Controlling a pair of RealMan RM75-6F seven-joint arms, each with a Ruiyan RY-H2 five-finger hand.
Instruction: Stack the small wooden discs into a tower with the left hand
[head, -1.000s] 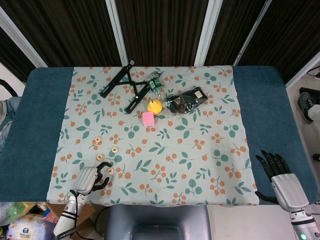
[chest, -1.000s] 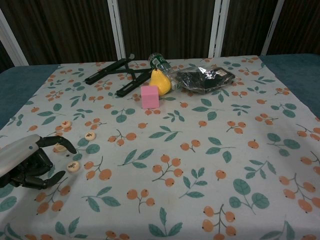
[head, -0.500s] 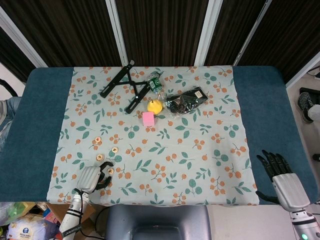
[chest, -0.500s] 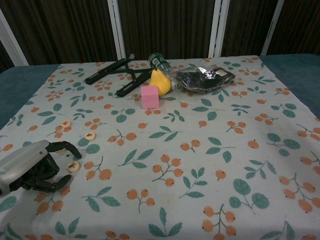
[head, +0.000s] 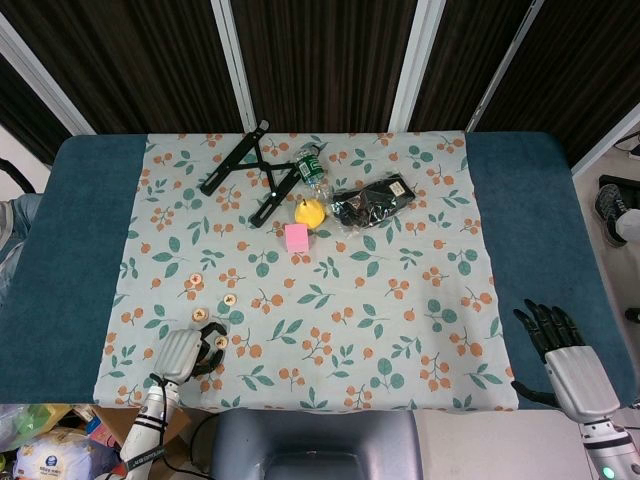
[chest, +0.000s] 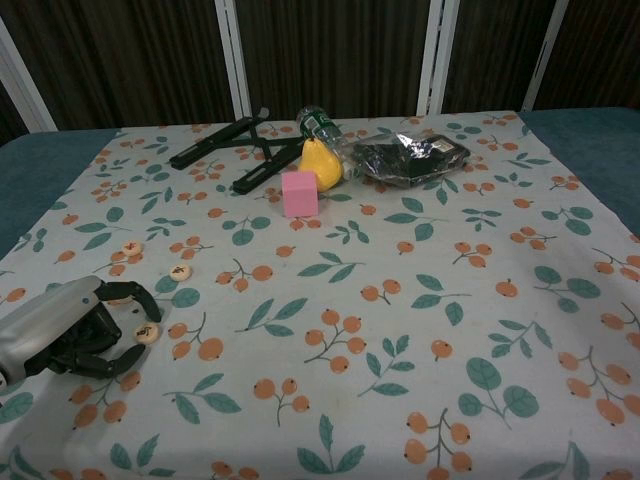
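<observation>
Several small wooden discs lie on the floral cloth at front left: one disc (head: 196, 278) (chest: 132, 247) furthest back, a second disc (head: 230, 298) (chest: 180, 270) to its right, a third disc (head: 199, 314) just ahead of my left hand, and a fourth disc (head: 220, 342) (chest: 146, 333) beside its fingertips. None is stacked. My left hand (head: 184, 353) (chest: 62, 330) rests low on the cloth, its fingers curved like a claw, and the fourth disc lies between a fingertip and the thumb without being gripped. My right hand (head: 560, 355) hangs with spread fingers off the table's front right corner.
At the back middle lie a black folding stand (head: 250, 170), a plastic bottle (head: 312, 168), a yellow pear (head: 310, 212), a pink cube (head: 296, 237) and a dark plastic bag (head: 372, 201). The cloth (head: 400, 320) ends close to the front edge, with blue table (head: 60, 260) on either side.
My left hand has crept a little forward and to the right, bringing its curled fingers closer around the nearest disc. The discs and my right hand have not moved.
</observation>
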